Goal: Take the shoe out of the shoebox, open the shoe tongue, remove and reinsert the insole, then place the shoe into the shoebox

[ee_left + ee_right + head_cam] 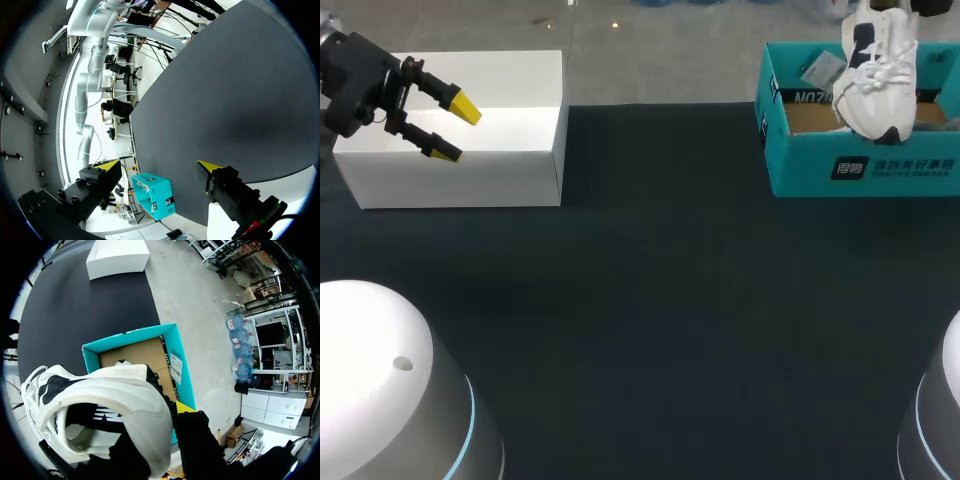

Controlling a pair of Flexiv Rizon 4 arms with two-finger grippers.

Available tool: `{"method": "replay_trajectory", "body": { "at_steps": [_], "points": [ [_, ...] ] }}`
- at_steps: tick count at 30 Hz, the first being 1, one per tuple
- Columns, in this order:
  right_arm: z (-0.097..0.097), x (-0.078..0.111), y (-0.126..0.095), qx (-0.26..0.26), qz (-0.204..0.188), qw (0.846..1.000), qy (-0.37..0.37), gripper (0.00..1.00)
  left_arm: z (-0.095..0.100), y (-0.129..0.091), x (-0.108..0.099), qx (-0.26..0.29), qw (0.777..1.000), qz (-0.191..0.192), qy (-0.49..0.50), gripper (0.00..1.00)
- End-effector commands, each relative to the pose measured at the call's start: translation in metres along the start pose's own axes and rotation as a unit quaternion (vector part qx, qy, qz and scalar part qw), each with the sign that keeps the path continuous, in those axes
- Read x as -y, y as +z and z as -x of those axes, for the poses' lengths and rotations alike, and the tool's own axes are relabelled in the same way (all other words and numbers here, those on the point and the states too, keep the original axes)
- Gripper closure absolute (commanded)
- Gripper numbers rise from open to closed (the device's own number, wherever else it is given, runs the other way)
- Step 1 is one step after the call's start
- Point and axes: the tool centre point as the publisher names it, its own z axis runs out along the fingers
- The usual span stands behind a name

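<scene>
Since the right tool (169, 436) is clamped on the heel collar of the white sneaker (100, 400), apparently with one finger inside the opening and the other outside the heel, the lift-out step looks about half done. The sneaker is hung toe-down over the teal shoebox (860, 165) at the far right of the counter (650, 300). Whether the toe is fully clear of the box rim can't be told from the head view.

So, tips for doing this bit well:

- Height should be gained straight up first, so the toe and the dangling laces aren't snagged on the cardboard wall and the box isn't dragged along.
- A single pinch at the heel means the sneaker can swing, so the carry is probably best taken slow and level.
- The sneaker should be set sole-down on the open dark middle of the counter, tongue facing up, where it can be reached from both sides.

Further out, the left tool (455, 130) is held wide open with nothing in it, above the white box (460, 160) at the far left, well apart from the sneaker. It'll likely be needed for the tongue, so a drop spot between the two boxes is suggested.
</scene>
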Motion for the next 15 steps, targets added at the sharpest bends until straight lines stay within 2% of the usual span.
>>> {"method": "replay_trajectory", "body": {
  "at_steps": [1, 8, 12, 15],
  "points": [
    [0.006, -0.003, -0.001, -0.007, -0.003, 1.0, 0.0, 1.0, 0.0, -0.001, 0.0, -0.001, 1.0, -0.001, 0.0, 0.0],
    [0.006, -0.003, -0.001, -0.007, -0.003, 1.0, 0.0, 1.0, 0.0, -0.001, 0.0, -0.001, 1.0, -0.001, 0.0, 0.0],
    [0.037, 0.022, 0.032, -0.001, -0.024, 1.0, 0.003, 1.0, 0.0, -0.001, 0.0, -0.001, 1.0, -0.001, 0.0, 0.0],
    [0.06, 0.045, 0.048, -0.01, -0.038, 0.999, -0.002, 1.0, 0.0, -0.001, 0.0, -0.001, 1.0, -0.001, 0.0, 0.0]
  ]
}}
